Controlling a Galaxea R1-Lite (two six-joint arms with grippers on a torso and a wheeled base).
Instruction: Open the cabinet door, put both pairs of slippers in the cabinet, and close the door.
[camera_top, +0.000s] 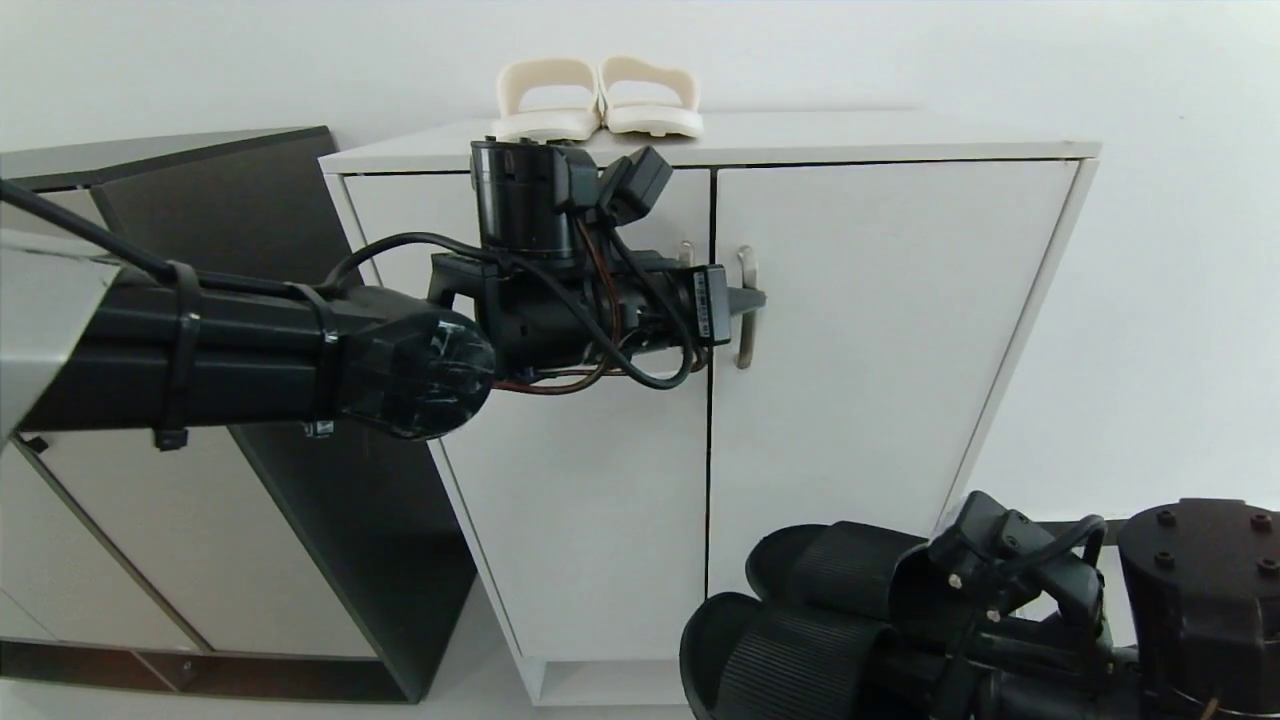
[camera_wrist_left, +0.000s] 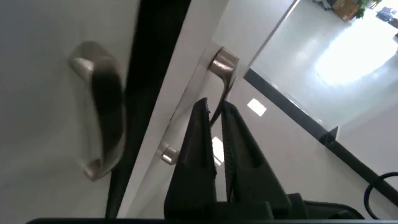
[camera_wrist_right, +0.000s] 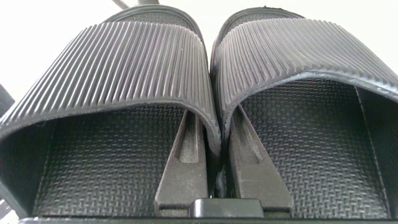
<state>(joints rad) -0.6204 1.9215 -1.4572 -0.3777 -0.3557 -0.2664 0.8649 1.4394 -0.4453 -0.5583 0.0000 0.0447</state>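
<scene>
The white two-door cabinet (camera_top: 880, 330) stands against the wall with the left door shut and the right door slightly ajar. A cream pair of slippers (camera_top: 598, 100) lies on its top. My left gripper (camera_top: 755, 297) is at the right door's metal handle (camera_top: 745, 340); in the left wrist view its fingers (camera_wrist_left: 202, 143) are shut on the thin handle bar (camera_wrist_left: 222, 87). The left door's handle (camera_wrist_left: 99, 118) is beside it. Low at the right, my right gripper (camera_wrist_right: 214, 121) holds a black ribbed pair of slippers (camera_top: 800, 620), one finger inside each slipper, pinching their inner walls (camera_wrist_right: 214, 93) together.
A dark grey cabinet (camera_top: 300, 250) with a light front panel stands close against the white cabinet's left side. Bare white wall lies behind and to the right. Pale floor shows below the cabinet's base (camera_top: 600, 685).
</scene>
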